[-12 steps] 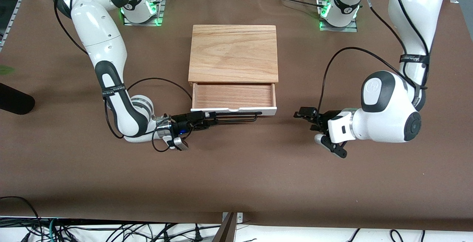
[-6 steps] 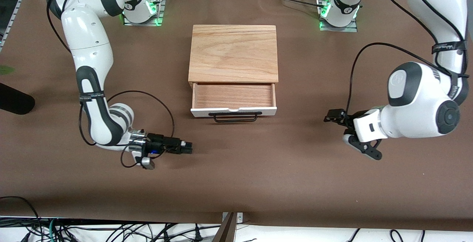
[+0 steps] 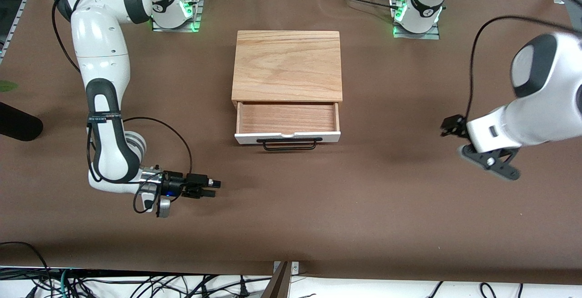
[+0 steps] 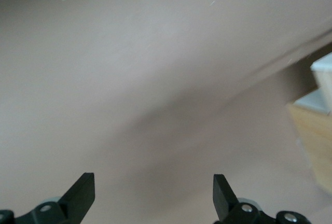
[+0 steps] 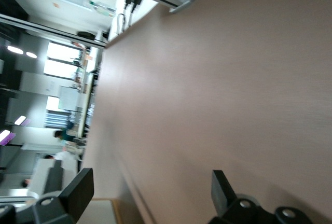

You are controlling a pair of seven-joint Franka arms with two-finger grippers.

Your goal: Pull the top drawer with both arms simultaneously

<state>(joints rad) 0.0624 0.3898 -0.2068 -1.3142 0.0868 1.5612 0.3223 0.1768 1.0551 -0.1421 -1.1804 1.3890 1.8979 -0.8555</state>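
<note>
The top drawer (image 3: 287,137) stands pulled partly out of its oak casing (image 3: 286,66), showing its light wood inside, white front and black bar handle (image 3: 289,145). My right gripper (image 3: 213,188) hangs low over bare table toward the right arm's end, well apart from the handle, open and empty. My left gripper (image 3: 448,126) is raised over the table toward the left arm's end, also open and empty. In the right wrist view the right gripper (image 5: 150,190) has only brown table between its fingers. The left wrist view shows the left gripper (image 4: 153,193) the same way.
Brown paper covers the table (image 3: 318,207). The two arm bases (image 3: 175,13) (image 3: 416,16) stand at the table edge farthest from the camera. A dark object (image 3: 18,125) lies at the right arm's end. Cables hang below the near edge (image 3: 136,284).
The right gripper has left the drawer handle and drawn back toward the right arm's end. The left gripper has risen and swung out toward its own end. The drawer has stayed put.
</note>
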